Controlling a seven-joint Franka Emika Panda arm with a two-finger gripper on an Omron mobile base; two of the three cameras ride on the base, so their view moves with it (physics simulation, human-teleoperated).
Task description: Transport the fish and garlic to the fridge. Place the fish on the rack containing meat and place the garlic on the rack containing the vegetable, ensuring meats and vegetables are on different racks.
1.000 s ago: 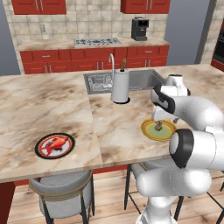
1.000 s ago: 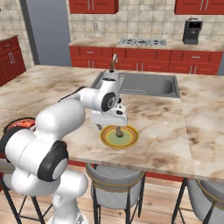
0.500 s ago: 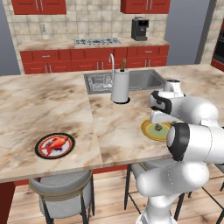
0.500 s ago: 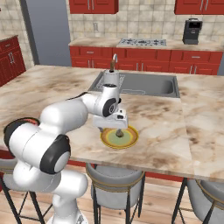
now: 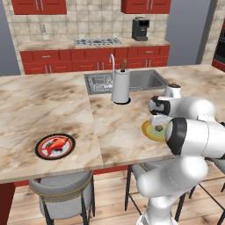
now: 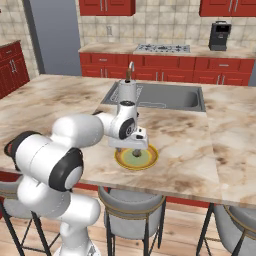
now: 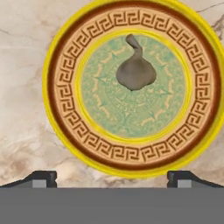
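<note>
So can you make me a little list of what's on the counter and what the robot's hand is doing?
garlic: brown bulb lying on the yellow plate
fish: red, on a round red-rimmed plate, far from the arm
tool: open, above the garlic, touching nothing
counter: marbled, with a sink and a white paper roll beside it
task so far: both foods not yet picked up

Bright, even rendered light, soft faint shadows, no glare, slightly coarse and pixelated.
</note>
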